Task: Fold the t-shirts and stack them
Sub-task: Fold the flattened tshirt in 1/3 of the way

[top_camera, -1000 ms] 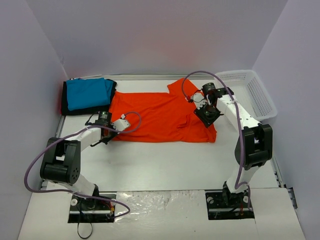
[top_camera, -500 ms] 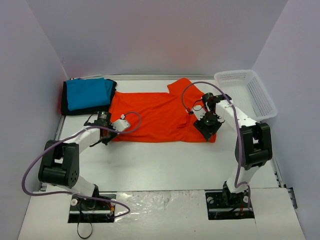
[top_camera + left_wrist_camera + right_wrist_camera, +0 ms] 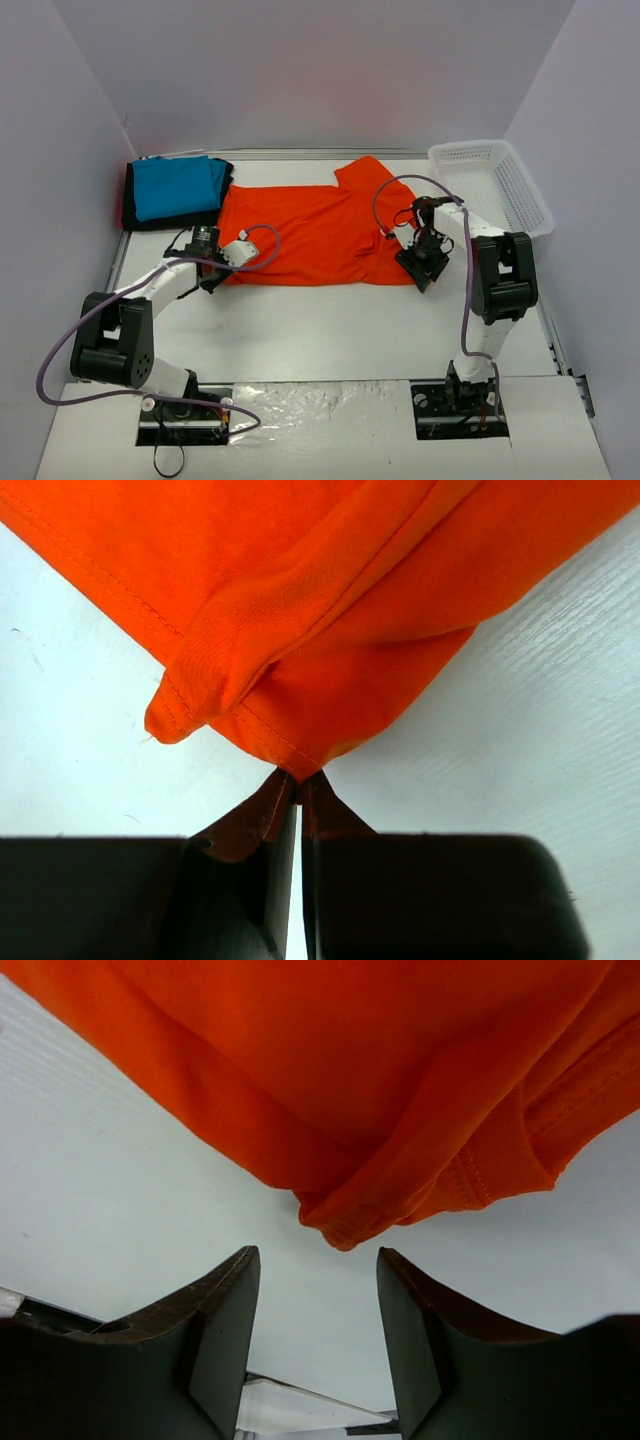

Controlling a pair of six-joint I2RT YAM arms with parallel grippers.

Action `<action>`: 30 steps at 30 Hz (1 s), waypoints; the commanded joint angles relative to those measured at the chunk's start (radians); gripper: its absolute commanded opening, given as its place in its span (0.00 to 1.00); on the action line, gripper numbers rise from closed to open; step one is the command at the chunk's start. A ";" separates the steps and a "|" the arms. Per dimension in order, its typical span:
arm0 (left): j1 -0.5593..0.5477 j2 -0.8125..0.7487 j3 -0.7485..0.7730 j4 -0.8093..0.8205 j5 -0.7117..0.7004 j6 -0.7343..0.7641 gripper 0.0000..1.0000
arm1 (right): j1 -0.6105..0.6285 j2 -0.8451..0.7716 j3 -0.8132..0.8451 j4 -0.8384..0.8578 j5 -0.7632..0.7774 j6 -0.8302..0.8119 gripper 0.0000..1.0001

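The orange-red t-shirt (image 3: pixel 310 232) lies spread flat across the back middle of the table. My left gripper (image 3: pixel 215 277) is at its near left corner, shut on that corner of the shirt (image 3: pixel 300 765). My right gripper (image 3: pixel 420 268) is at the shirt's near right corner, open, with the folded corner (image 3: pixel 345 1230) just ahead of its fingertips and not between them. The turquoise-blue folded shirt (image 3: pixel 175 186) rests on the black folded shirt (image 3: pixel 135 215) at the back left.
A white plastic mesh basket (image 3: pixel 495 185) stands at the back right, close to my right arm. Grey walls close in the table on three sides. The arm bases stand at the near edge.
My right gripper has moved down and toward the near side, from over the shirt's right sleeve to its near right corner. My left gripper has stayed at the near left corner.
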 commanded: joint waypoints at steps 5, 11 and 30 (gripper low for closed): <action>-0.003 -0.047 0.023 -0.049 0.018 -0.027 0.02 | -0.020 0.043 0.003 0.014 0.015 -0.021 0.28; -0.003 -0.038 0.041 -0.058 0.021 -0.040 0.02 | -0.029 0.032 -0.022 0.026 0.009 -0.033 0.00; 0.017 -0.199 0.107 -0.190 -0.016 0.010 0.02 | -0.149 -0.187 -0.012 -0.081 0.012 -0.099 0.00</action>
